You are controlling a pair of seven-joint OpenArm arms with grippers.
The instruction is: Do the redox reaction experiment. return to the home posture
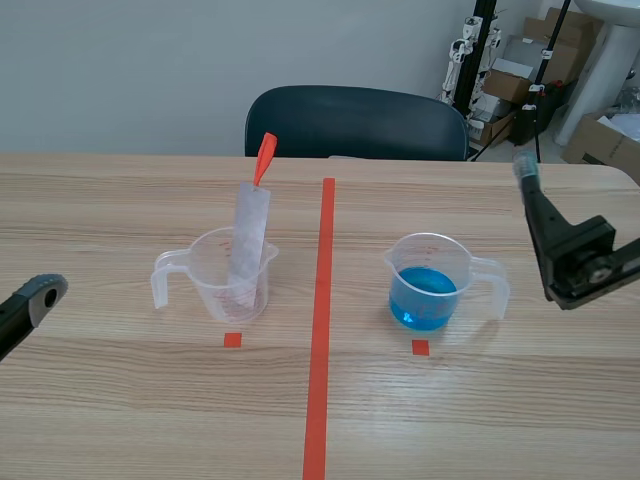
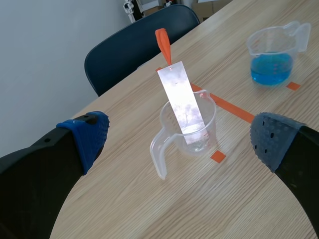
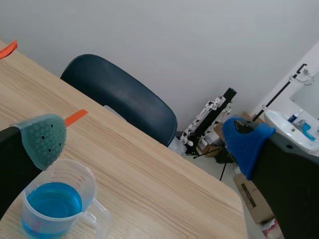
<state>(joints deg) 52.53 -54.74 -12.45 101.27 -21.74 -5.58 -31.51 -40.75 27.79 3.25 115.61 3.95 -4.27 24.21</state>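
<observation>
1. currently, the left gripper (image 2: 180,138) is raised near the table's left edge. its blue-padded fingers (image 2: 89,134) are spread wide and nothing is gripped between them.
2. ahead of it, well apart from both pads, a clear cup (image 2: 187,129) is stood on the table (image 1: 120,400). a silvery strip (image 2: 180,102) with an orange tip (image 2: 163,42) is leaned inside, and the tip rises well above the rim.
3. the right gripper (image 3: 143,139) is raised near the table's right edge. its fingers are likewise parted widely and nothing is held.
4. the second cup (image 1: 430,285), partly filled with blue liquid (image 1: 424,298), is stood on the right half of the table. in the right wrist view it is seen below one grey-green pad and apart from it.
5. the two cups are separated by the tape line (image 1: 320,330). each is set just behind one of the small squares (image 1: 232,339), with its handle turned outward toward the nearer table side.
6. bare wood is seen between the cups and the near edge, and between each cup and the arm on its side.
7. a dark chair (image 1: 355,122) is set against the far edge, behind the tape line.
</observation>
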